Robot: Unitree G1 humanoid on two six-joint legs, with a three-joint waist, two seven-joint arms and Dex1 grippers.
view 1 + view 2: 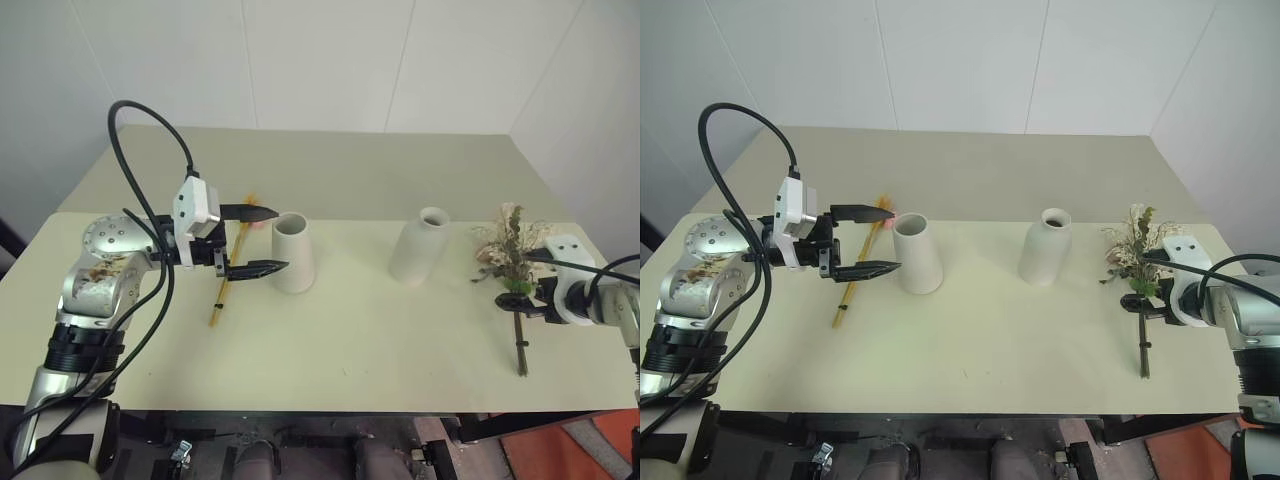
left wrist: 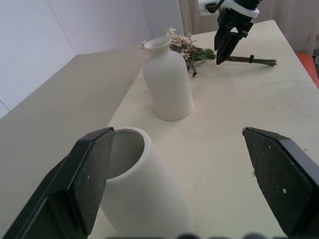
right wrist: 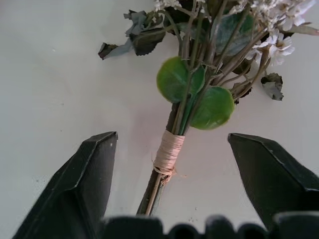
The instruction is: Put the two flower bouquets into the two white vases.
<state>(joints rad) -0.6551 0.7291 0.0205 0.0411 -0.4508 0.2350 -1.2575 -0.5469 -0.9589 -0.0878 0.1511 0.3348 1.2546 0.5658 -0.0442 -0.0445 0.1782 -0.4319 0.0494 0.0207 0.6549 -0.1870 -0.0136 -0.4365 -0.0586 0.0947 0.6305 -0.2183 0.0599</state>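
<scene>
on a pale bench (image 1: 350,330), the left claw (image 1: 258,240) hovers level with its two black fingers spread as wide as they go, gripping nothing. its fingertips point at the tapered cone vase (image 1: 293,252), which stands upright just beyond them, the wide mouth roughly level with the upper finger. behind and below that claw, the slim wheat-stalk bouquet (image 1: 228,275) lies flat on the bench, its pink tip showing near the upper finger and its stalks running back under the lower one. further out past the cone vase stands the narrow-necked bottle vase (image 1: 420,246), upright and well apart from the left claw.

at the far side of the bench, the right claw (image 3: 172,164) points down over the bushy dried bouquet (image 1: 508,255), which lies on the bench with its dark stem (image 1: 519,345) trailing toward the near edge. the right claw's fingers stand apart on either side of the stem, at the twine binding (image 3: 168,152) just below two round green leaves; they straddle it without touching, and nothing is gripped. the spray's head lies beyond the fingertips, toward the back of the bench.
</scene>
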